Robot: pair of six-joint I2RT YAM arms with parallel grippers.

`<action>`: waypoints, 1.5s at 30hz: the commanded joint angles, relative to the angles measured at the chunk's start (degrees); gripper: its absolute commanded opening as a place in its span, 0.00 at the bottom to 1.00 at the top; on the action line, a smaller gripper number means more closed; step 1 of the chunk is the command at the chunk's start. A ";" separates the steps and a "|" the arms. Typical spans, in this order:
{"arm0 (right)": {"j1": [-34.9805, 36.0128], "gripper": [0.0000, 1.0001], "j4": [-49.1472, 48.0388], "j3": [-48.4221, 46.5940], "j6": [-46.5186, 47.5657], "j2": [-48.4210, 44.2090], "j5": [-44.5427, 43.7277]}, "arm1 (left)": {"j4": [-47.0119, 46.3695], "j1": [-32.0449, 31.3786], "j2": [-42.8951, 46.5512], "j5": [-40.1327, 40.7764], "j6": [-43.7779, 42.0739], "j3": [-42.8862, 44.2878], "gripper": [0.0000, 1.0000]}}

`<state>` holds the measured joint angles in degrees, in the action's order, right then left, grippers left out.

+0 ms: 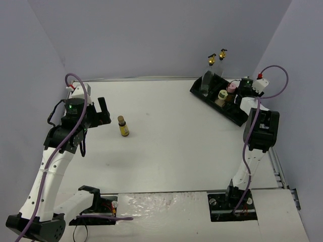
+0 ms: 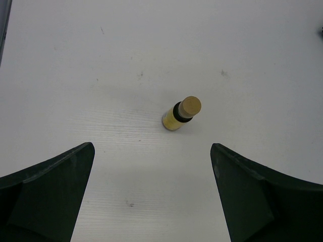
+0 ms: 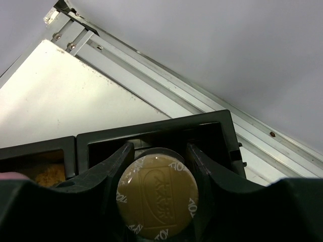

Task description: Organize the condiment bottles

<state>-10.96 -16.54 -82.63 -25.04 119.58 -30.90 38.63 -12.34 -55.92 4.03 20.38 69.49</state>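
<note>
White worktop (image 1: pixel 166 151) runs between pale walls, and on your left side the left pincer (image 2: pixel 151 146) hangs with its fingers spread wide and nothing between them. Just to its right in the overhead view stands the one stray amber bottle (image 1: pixel 123 126), upright on its base with its brown cap up, so its long axis is vertical and well apart from everything else. From the left wrist camera that amber bottle (image 2: pixel 181 113) sits ahead of the open gap and a little right of its centre line, not yet between the fingers. You would likely need to nudge the wrist rightward and forward before closing on its sides. The left arm is plainly the nearer one for this pick. Far over at the right rear lies the black tray (image 1: pixel 199 91), angled across the corner, holding two glass bottles (image 1: pixel 211 60) with spouts at its far end, then the cream-capped bottle (image 1: pixel 222 94) and the pink-capped bottle (image 1: pixel 231 87). The right pincer (image 3: pixel 159 148) is down in an end compartment there, and its fingers look pressed against both sides of the second amber bottle (image 3: pixel 154 194).
</note>
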 commanded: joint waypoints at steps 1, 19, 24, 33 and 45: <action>-0.38 0.06 -2.58 -3.94 -1.42 -0.54 -1.40 | -4.05 0.39 -0.02 -0.21 -0.08 0.82 0.97; -0.29 0.63 -0.53 -4.38 -1.77 -1.01 -0.38 | -4.44 0.39 0.02 -0.33 0.18 0.20 0.97; -0.21 0.69 -0.34 -4.08 -1.98 -1.93 -0.87 | -4.53 0.39 0.02 -0.47 0.31 0.15 0.97; -0.12 0.77 -0.40 -0.88 -2.98 -5.95 -2.45 | -4.95 0.39 -0.23 -0.93 0.44 -0.13 0.97; 0.11 0.81 0.07 6.39 -5.99 -14.09 -2.37 | -5.23 0.39 -0.99 -1.31 0.75 -0.85 0.97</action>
<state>-10.85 -14.45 -77.35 -28.96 111.97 -30.87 37.42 -12.34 -56.85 2.98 20.45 67.57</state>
